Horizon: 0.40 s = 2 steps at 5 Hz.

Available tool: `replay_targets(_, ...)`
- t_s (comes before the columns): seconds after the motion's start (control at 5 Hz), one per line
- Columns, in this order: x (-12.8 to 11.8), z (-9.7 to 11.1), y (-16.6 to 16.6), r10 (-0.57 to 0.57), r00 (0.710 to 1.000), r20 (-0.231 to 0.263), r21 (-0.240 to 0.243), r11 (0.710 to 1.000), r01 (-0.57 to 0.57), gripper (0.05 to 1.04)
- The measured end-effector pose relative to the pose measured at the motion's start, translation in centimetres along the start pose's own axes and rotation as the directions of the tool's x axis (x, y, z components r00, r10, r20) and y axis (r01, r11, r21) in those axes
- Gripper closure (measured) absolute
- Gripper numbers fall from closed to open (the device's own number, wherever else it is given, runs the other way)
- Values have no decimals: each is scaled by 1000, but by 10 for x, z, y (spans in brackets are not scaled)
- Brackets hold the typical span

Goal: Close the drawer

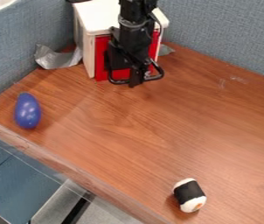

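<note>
Above and left of the frame's centre, the drawer (102, 57) faces the bottom edge, its long axis unclear, behind my tool (135, 79), spread or pressed together, I cannot tell.

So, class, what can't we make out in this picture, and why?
All in the camera view:
- Middle of the red front: hidden by the black arm.
- Any contact between claw and red front: covered by the arm and claw.
- The arm's upper part: cut off by the top edge.
- Detail of the orange spot: too small.
</note>
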<state>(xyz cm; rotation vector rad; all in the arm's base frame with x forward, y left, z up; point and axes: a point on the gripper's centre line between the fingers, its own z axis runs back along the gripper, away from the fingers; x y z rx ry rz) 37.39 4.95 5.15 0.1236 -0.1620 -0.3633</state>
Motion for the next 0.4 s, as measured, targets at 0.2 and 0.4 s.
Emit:
replay_targets(0.2, 1, 0, 3, 5, 1000, -1, 8, 1000, -5, 84)
replay_targets(0.4, 1, 0, 2, 9, 1000, 2, -10, 1000, -9, 84)
